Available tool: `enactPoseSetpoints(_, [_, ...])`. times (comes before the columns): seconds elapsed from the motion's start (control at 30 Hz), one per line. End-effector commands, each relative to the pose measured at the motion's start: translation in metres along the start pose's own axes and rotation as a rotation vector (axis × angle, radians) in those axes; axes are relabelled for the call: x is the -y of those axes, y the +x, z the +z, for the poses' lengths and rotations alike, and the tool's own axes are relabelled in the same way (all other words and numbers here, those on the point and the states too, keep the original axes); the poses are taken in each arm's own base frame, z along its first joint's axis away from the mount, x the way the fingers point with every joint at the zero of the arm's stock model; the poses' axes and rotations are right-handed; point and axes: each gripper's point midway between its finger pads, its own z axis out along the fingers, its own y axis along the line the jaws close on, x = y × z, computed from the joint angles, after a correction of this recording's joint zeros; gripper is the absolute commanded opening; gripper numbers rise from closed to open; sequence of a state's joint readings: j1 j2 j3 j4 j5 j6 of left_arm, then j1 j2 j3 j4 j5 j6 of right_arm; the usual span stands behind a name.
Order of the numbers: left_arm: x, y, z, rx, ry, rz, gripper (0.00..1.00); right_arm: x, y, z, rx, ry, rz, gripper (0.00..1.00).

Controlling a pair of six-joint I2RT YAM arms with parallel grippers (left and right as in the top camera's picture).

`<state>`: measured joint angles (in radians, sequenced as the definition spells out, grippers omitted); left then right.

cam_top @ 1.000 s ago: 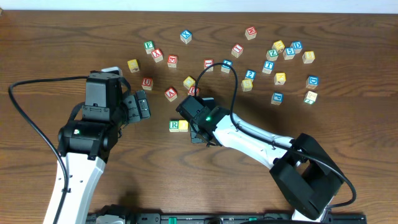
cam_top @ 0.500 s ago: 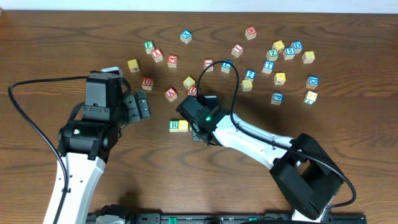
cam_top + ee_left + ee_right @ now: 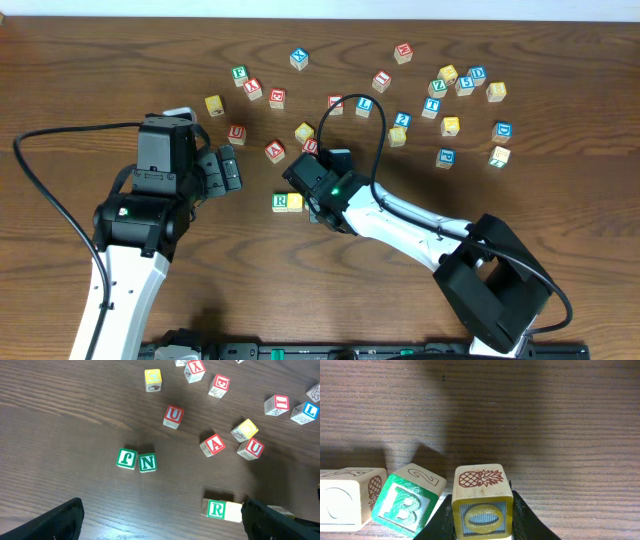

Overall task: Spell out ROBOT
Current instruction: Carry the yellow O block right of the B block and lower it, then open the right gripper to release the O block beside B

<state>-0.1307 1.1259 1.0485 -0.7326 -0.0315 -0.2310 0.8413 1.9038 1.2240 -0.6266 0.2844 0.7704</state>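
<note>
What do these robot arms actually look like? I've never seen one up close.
Both are slim white tubes joined by chunky, boxy black joints. The left arm and right arm each carry a small green light and a thin black cable looping alongside. Each arm ends in two matte black fingers. No readable markings show.

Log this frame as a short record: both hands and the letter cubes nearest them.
left hand: open, empty, apart from the cubes
right hand: shut on yellow O cube
green B cube: skewed, close beside the yellow O cube
green R cube: flat on the table, yellow-topped cube against it
</note>
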Motion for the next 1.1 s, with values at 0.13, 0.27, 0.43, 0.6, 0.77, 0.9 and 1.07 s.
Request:
enactPoseSetpoints(0.13, [0.000,-0.007,-0.004,0.019,0.000,0.003,0.98,-0.004,-0.007,-0.003,0.038,-0.016,0.022,0.01])
enactPoseSetpoints(0.27, [0.000,-0.007,-0.004,0.019,0.000,0.003,0.98,-0.007,-0.008,-0.003,0.045,-0.029,0.026,0.01])
enactPoseSetpoints(0.43, [0.000,-0.007,-0.004,0.019,0.000,0.003,0.98,-0.010,-0.012,-0.003,0.058,-0.042,0.031,0.01])
enactPoseSetpoints(0.6, [0.000,-0.007,-0.004,0.019,0.000,0.003,0.98,-0.017,-0.016,-0.004,0.074,-0.072,0.017,0.01])
enactPoseSetpoints(0.77, [0.000,-0.007,-0.004,0.019,0.000,0.003,0.98,-0.016,-0.016,-0.004,0.071,-0.069,0.016,0.01])
enactPoseSetpoints(0.9, [0.000,-0.007,-0.004,0.019,0.000,0.003,0.98,-0.010,-0.004,-0.003,0.022,-0.050,0.010,0.01])
enactPoseSetpoints(1.07, [0.000,-0.007,-0.004,0.019,0.000,0.003,0.98,-0.016,-0.001,-0.003,0.002,-0.080,0.014,0.01])
